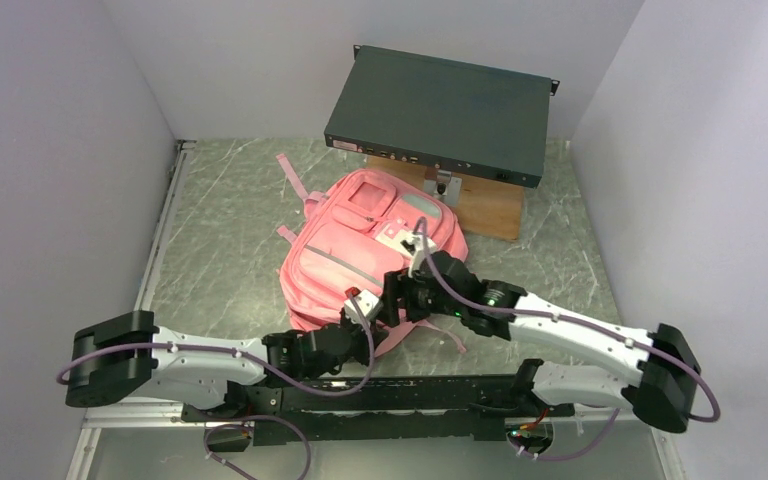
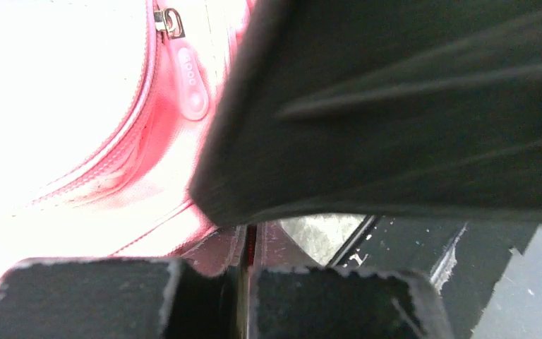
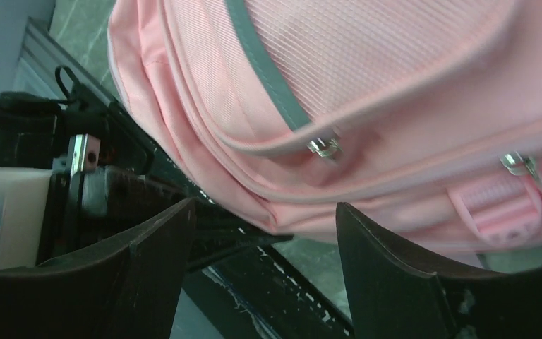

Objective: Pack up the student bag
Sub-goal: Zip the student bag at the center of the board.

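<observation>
Grey marbled tabletop (image 1: 220,240), boxed in by pale walls, carries the student bag (image 1: 360,250) at its middle. It lies front pockets up, with its straps sticking out at the left side and trailing at the near right edge. At the bag's near edge the left gripper (image 1: 357,305) is pinched fully shut. Its wrist view shows a sliver of pink between the fingers, so it seems to hold the bag's edge. Just beside it the right gripper (image 3: 265,212) hangs with jaws spread wide and nothing in them, facing two metal zip pulls (image 3: 324,147) on the bag's side. Opening a compartment looks like the step in hand. The left should hold the fabric taut while the right closes squarely on one pull, not the cloth. Behind the bag, a black rack unit (image 1: 440,110) sits on a wooden block (image 1: 490,205).
</observation>
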Robot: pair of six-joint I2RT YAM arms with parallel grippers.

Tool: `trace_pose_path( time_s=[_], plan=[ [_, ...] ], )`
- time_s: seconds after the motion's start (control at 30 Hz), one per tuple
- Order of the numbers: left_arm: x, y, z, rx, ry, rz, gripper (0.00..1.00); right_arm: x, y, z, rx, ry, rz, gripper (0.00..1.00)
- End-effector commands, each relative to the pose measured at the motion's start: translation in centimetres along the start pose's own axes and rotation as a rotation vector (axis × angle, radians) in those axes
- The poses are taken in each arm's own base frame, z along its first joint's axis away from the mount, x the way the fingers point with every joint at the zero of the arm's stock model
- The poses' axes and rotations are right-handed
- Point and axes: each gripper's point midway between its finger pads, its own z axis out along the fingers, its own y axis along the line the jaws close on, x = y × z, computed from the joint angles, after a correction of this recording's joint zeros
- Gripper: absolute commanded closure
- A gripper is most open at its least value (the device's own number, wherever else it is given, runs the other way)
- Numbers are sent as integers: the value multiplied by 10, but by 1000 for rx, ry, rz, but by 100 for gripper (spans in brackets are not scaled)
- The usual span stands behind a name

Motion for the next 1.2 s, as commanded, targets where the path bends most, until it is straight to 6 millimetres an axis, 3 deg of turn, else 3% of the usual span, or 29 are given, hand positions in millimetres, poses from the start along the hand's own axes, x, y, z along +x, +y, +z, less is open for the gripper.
trace_pose_path(
  time_s=[0.0, 0.17, 0.23, 0.33, 0.47, 0.53, 0.73, 0.9, 1.17],
  plan=[
    [-6, -24, -2, 168, 25, -122, 100, 11, -16, -13, 48, -42, 187, 25],
    [-5, -15, 4, 186, 29, -193, 99, 26, -19, -15, 6, -47, 290, 18],
    [-4, -15, 6, 197, 33, -208, 96, 30, -22, -15, 0, -61, 330, 21],
    [-1, -12, 8, 192, 40, -228, 94, 33, -26, -11, -26, -95, 371, 49],
    [4, -7, 11, 189, 54, -264, 91, 29, -25, -4, -62, -142, 354, 75],
    [5, -4, 12, 182, 56, -274, 89, 29, -28, -1, -48, -142, 348, 82],
    [4, -1, 14, 180, 63, -284, 80, 23, -34, 6, -9, -158, 312, 86],
    [4, 2, 19, 162, 75, -300, 73, 25, -29, 8, -30, -140, 306, 95],
    [7, 14, 24, 92, 113, -368, 58, 29, -32, 11, -23, -130, 316, 97]
  ],
)
